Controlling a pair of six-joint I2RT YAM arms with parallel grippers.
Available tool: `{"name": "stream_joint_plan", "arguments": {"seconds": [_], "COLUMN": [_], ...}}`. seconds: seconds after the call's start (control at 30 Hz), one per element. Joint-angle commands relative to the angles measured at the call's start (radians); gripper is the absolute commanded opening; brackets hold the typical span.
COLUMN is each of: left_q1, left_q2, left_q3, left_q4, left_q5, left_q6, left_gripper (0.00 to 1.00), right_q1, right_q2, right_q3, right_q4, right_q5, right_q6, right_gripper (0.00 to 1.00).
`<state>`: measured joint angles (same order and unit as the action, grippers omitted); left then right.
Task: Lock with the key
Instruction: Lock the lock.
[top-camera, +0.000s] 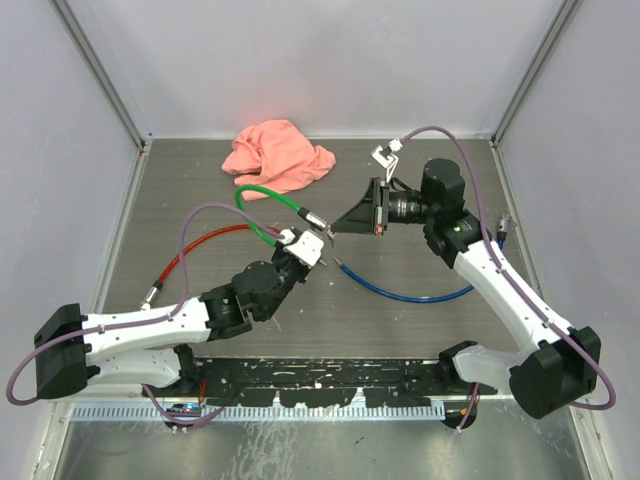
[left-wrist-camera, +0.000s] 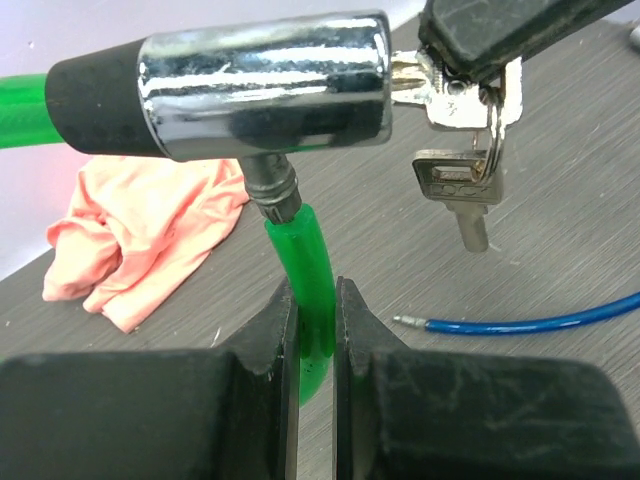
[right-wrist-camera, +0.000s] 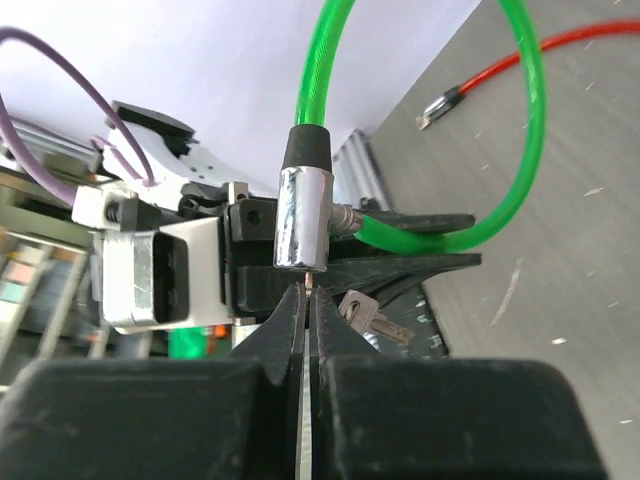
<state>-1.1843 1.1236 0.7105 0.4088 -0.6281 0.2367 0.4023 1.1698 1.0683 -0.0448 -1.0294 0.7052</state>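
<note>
Counting one lock (left-wrist-camera: 265, 85) mid-table, two keys (left-wrist-camera: 452, 180) on a ring, three cables (green cable (left-wrist-camera: 300, 250), blue cable (top-camera: 410, 293), red cable (top-camera: 200, 245)), one pink cloth (top-camera: 278, 155) at the back. Left gripper (left-wrist-camera: 317, 300) clamped on green cable just under lock; right gripper (right-wrist-camera: 305, 298) pinched shut on the plugged-in key (left-wrist-camera: 408, 72).

Crumpled pink cloth (top-camera: 277, 155) far centre on dark table (top-camera: 400, 170). Red cable (top-camera: 215, 235) left, blue cable (top-camera: 420, 297) right, both near of the cloth.

The key (left-wrist-camera: 432, 100) has its blade hidden inside the chrome lock barrel (left-wrist-camera: 265, 85) and its head half covered by the right tool (left-wrist-camera: 455, 62). In the left wrist view, the green cable (left-wrist-camera: 300, 270) and blue cable (left-wrist-camera: 540, 322) run off frame.
</note>
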Motion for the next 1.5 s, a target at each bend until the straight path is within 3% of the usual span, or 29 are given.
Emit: {"name": "stream_joint_plan", "arguments": {"seconds": [0.0,0.17,0.2,0.3,0.43,0.57,0.7,0.87,0.93,1.1,1.2,1.47], "left_q1": [-0.006,-0.005,-0.004,-0.001,0.002,0.002,0.004,0.019,0.024,0.029,0.030,0.031], "left_q2": [-0.051,-0.076,-0.080,-0.095,-0.115,-0.143,-0.176,-0.193,-0.180,-0.110,-0.072,0.004], "left_q3": [0.003,-0.016,-0.020,-0.029,-0.047,-0.058,-0.048,0.006,0.038,0.137,0.196,0.273], "left_q4": [0.201,0.187,0.180,0.161,0.139,0.097,0.020,-0.142,-0.191,-0.275,-0.312,-0.358], "left_q5": [0.036,0.042,0.042,0.044,0.039,0.029,0.030,0.076,0.088,0.102,0.120,0.169], "left_q6": [0.092,0.107,0.103,0.073,0.024,-0.025,-0.096,-0.247,-0.296,-0.382,-0.425,-0.496], "left_gripper": [0.00,0.00,0.00,0.00,0.00,0.00,0.00,0.00,0.00,0.00,0.00,0.00], "right_q1": [0.011,0.003,-0.001,-0.011,-0.043,-0.077,-0.111,-0.103,-0.102,-0.088,-0.073,-0.042], "right_q2": [0.027,0.030,0.033,0.026,0.017,0.001,-0.014,-0.037,-0.014,0.036,0.041,0.061], "right_q3": [-0.054,-0.073,-0.076,-0.056,0.056,0.144,0.250,0.388,0.443,0.554,0.575,0.597], "right_q4": [0.223,0.270,0.270,0.283,0.152,0.003,-0.236,-0.606,-0.714,-0.999,-1.077,-1.069], "right_q5": [-0.109,-0.108,-0.108,-0.124,-0.143,-0.146,-0.122,0.011,0.048,-0.027,-0.063,-0.042], "right_q6": [0.337,0.455,0.465,0.439,0.228,0.018,-0.369,-1.291,-1.532,-2.051,-2.194,-2.259], "right_gripper": [0.01,0.02,0.06,0.29,0.51,0.59,0.61,0.68,0.69,0.70,0.66,0.48]}}
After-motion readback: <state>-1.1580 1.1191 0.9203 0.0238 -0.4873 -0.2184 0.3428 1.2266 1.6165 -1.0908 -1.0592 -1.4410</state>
